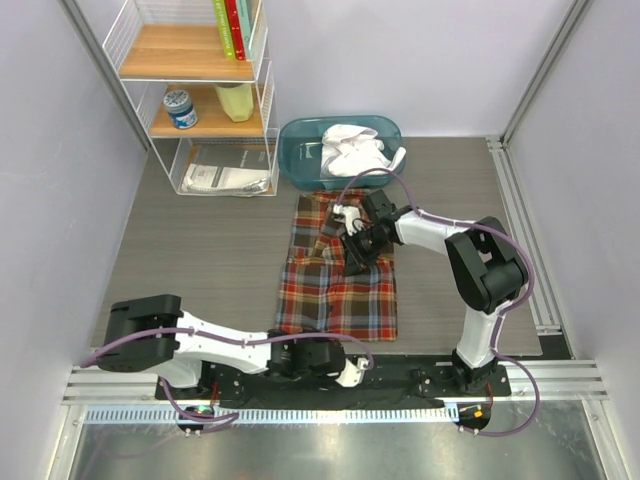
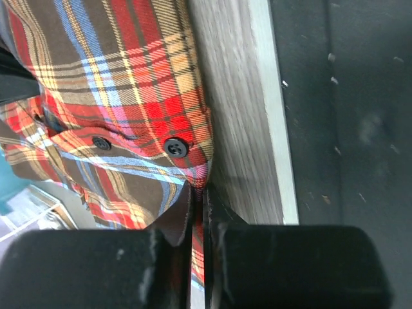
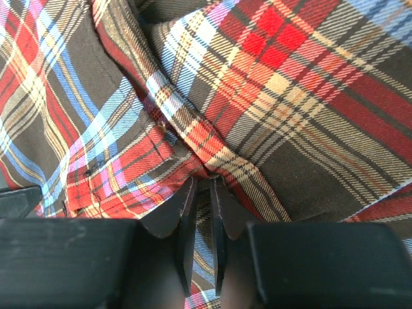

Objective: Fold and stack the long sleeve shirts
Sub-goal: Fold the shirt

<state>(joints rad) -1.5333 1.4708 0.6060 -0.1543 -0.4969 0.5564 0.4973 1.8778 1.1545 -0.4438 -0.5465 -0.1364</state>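
The plaid flannel shirt [image 1: 335,290] lies partly folded in the middle of the table [image 1: 200,250], between the arms' bases and a teal bin [image 1: 296,160] that holds a crumpled white shirt [image 1: 355,148]. The left gripper [image 2: 198,196], at the table's near edge, has its fingers pressed together on the shirt's near edge, just beside two dark buttons [image 2: 175,147]. The right gripper [image 3: 203,183], over the far half of the plaid flannel shirt, pinches a raised fold of it.

The plaid shirt [image 1: 335,285] is red, brown, blue and yellow with black buttons [image 2: 175,147]; the white shirt [image 1: 352,148] fills a teal bin [image 1: 297,150] on a grey wood-grain table [image 1: 210,250].
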